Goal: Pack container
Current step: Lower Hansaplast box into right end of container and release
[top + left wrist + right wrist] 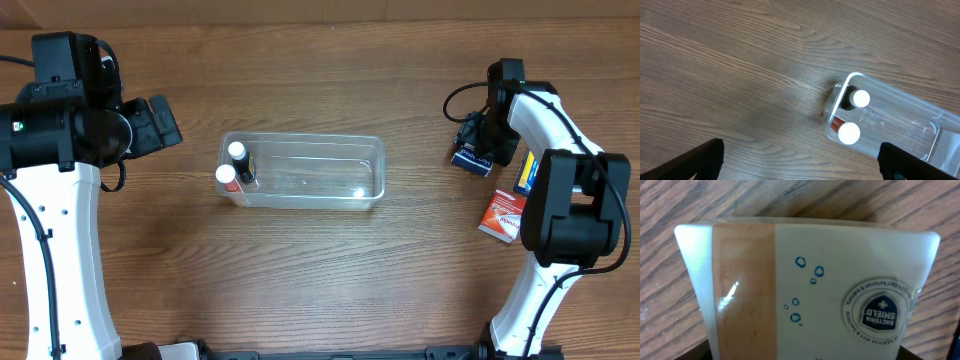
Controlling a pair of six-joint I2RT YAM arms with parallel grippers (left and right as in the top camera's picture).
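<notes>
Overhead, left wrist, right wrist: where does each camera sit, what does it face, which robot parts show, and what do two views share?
Overhead: above the table, looking straight down at the container; left arm, right arm show.
Left wrist: angled down at the container's end; left gripper shows, fingers wide apart at bottom corners.
Right wrist: close over a pale box; right gripper's fingertips show at the bottom edge, either side of it.
Shared: overhead and left wrist both show two white-capped bottles in the container.
</notes>
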